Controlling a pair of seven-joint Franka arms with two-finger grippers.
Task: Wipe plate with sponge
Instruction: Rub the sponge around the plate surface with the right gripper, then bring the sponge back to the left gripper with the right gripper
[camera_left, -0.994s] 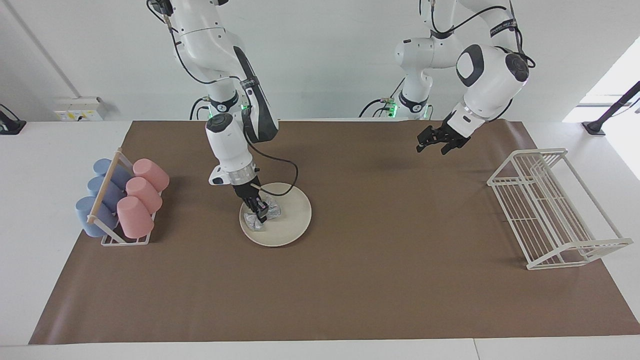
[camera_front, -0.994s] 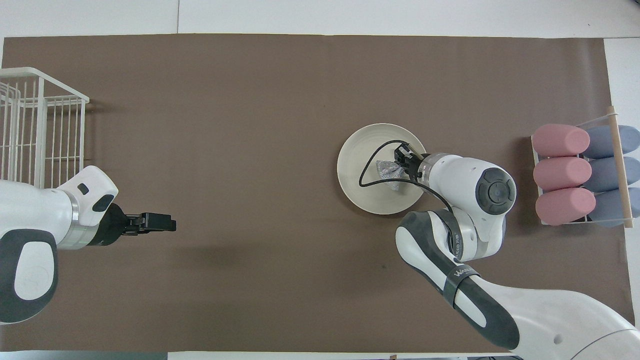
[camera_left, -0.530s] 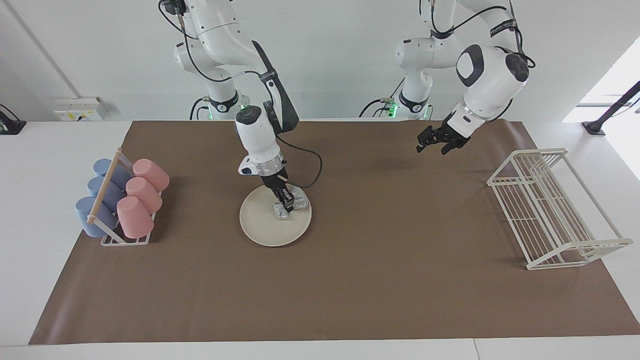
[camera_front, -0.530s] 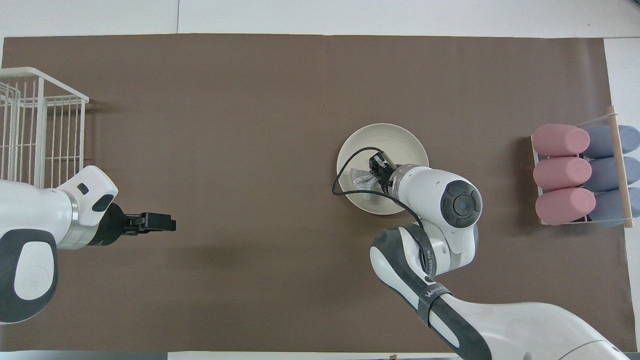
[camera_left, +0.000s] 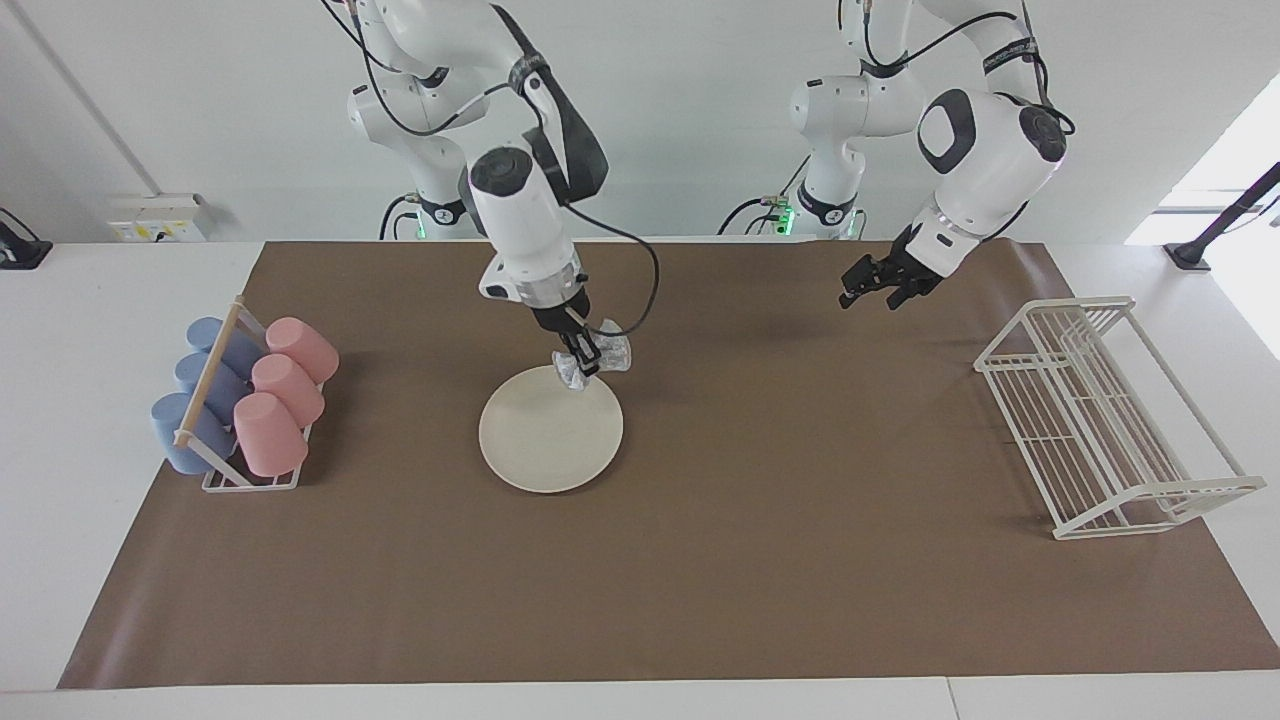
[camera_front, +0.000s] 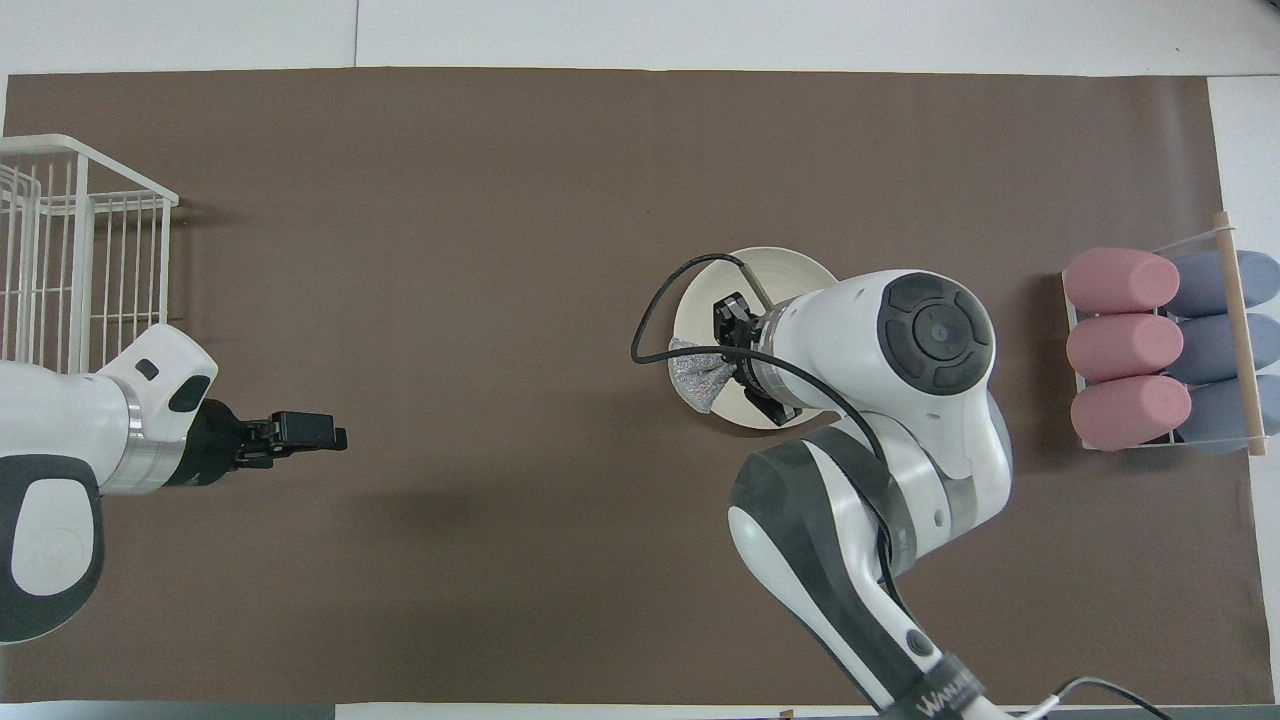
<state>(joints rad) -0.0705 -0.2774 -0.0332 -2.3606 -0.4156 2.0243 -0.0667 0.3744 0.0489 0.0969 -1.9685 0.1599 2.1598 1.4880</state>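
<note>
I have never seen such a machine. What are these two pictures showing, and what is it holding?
Two robot arms stand at a table with a brown mat. One picture looks at them from across the table, the other down from above.

The right gripper has its fingers shut on the sponge, raised over the edge of the plate. The left gripper waits in the air, open and empty, over the mat.

A cup rack with pink and blue cups stands at the right arm's end, a white wire rack at the left arm's end.

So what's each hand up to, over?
Right hand shut on sponge, up over plate edge. Left hand open, waiting over mat. Nothing in the way.
</note>
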